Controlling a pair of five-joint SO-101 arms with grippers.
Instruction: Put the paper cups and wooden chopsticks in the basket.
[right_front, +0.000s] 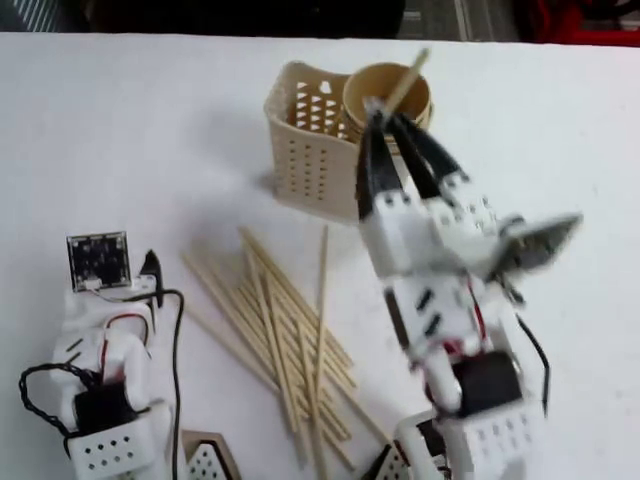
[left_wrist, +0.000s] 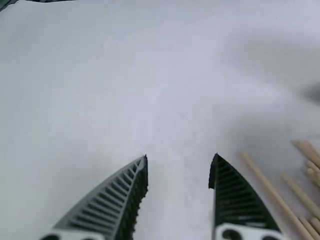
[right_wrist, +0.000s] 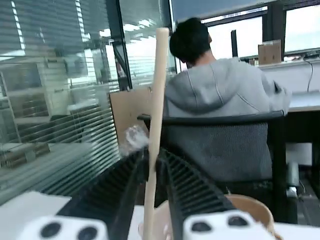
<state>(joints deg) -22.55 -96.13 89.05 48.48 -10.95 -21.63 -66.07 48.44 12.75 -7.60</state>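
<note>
A cream perforated basket (right_front: 308, 150) stands at the back of the white table, with paper cups (right_front: 385, 92) stacked in its right half. My right gripper (right_front: 379, 112) hovers over those cups, shut on one wooden chopstick (right_front: 405, 82) that points up and away; that chopstick (right_wrist: 154, 135) stands upright between the fingers in the right wrist view, with a cup rim (right_wrist: 250, 206) below. A loose pile of several chopsticks (right_front: 285, 335) lies on the table in front of the basket. My left gripper (left_wrist: 178, 174) is open over bare table at the near left, chopstick ends (left_wrist: 295, 192) beside it.
The left arm (right_front: 110, 360) rests folded at the near left with its black cable looping beside it. Two small perforated pieces (right_front: 208, 460) sit at the near edge. Open white table surrounds the left of the basket.
</note>
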